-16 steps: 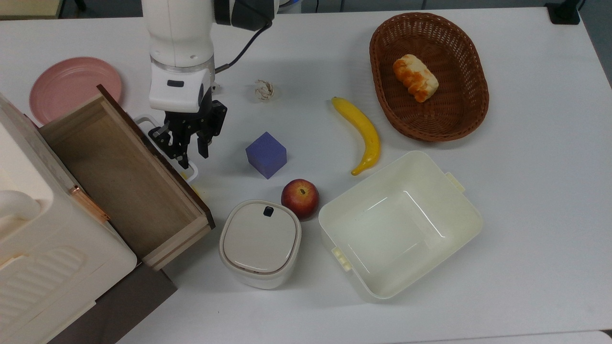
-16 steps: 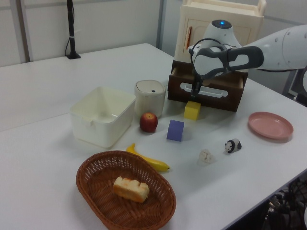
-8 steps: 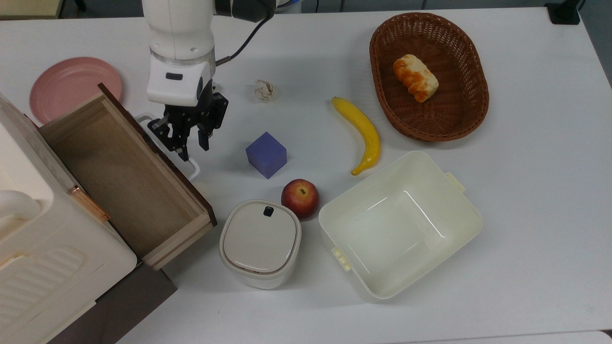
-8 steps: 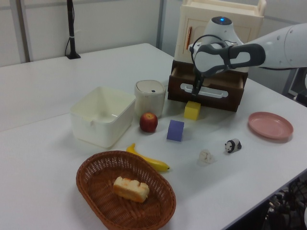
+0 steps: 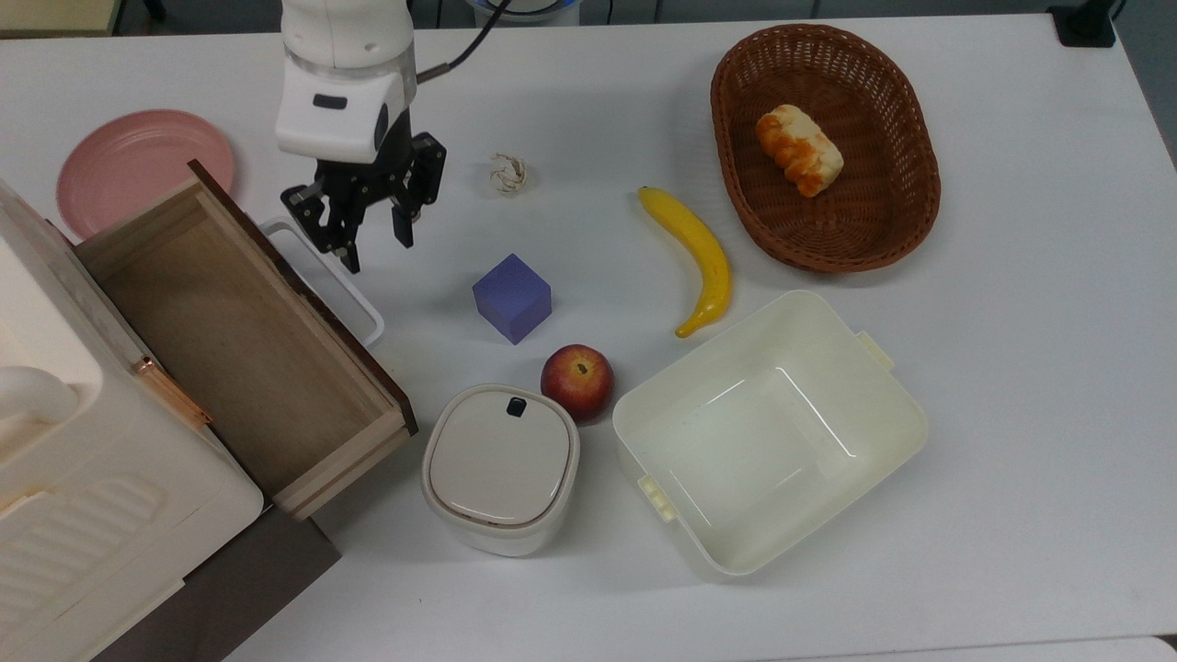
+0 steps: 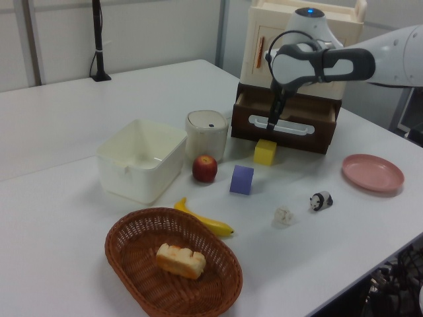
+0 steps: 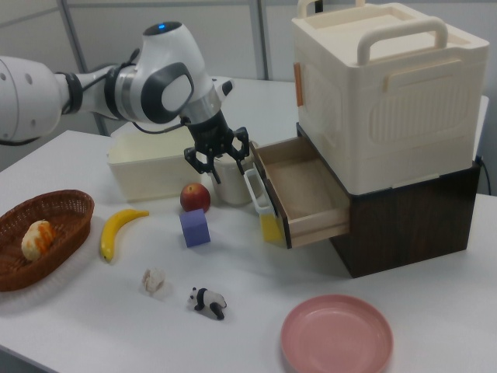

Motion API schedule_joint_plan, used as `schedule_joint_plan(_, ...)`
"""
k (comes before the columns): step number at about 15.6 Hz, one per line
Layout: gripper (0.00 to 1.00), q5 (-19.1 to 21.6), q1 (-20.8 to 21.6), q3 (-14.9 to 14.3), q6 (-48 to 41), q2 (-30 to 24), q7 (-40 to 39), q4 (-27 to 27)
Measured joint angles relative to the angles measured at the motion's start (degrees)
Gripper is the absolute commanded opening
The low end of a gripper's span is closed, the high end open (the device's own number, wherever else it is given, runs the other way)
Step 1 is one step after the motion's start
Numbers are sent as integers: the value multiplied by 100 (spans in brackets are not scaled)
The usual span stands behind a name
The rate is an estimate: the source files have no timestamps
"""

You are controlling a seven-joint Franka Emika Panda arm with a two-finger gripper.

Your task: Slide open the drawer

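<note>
**Drawer pulled out, claw free above its handle**

The drawer (image 5: 230,340) sticks well out of the dark base under the cream cabinet (image 7: 380,85), at the top view's left edge of the table (image 5: 1011,414). Inside is bare light wood; the white loop handle (image 5: 326,280) runs along the dark front panel. In the left view a yellow block (image 6: 265,152) sits on the table right below the drawer front.

The claw (image 5: 368,234) hangs just beside the handle's upper end in the top view, fingers spread apart, gripping nothing. In the right view it hovers just left of the drawer's front corner (image 7: 217,163).

Near the drawer front: a purple cube (image 5: 512,297), a red apple (image 5: 577,382) and a lidded white pot (image 5: 499,469), the pot just beside the drawer's near corner. A cream tub (image 5: 768,432) sits touching or almost touching the apple. A banana (image 5: 696,257) lies between the cube and a wicker basket (image 5: 906,221) holding a bread roll (image 5: 798,149). A pink plate (image 5: 129,165) lies behind the drawer in the top view. A small pale knot (image 5: 508,173) and a toy panda (image 7: 208,301) lie on open table.
</note>
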Motion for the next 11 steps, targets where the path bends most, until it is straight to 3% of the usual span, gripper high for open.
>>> schedule_joint_plan(4, 73, 21, 22, 9, -705, -228, 325, 103)
schedule_joint_plan(6, 98, 22, 108, 12, -1060, -367, 587, 126)
schedule_joint_plan(11, 100, 22, 332, 22, -1920, -690, 1352, 136)
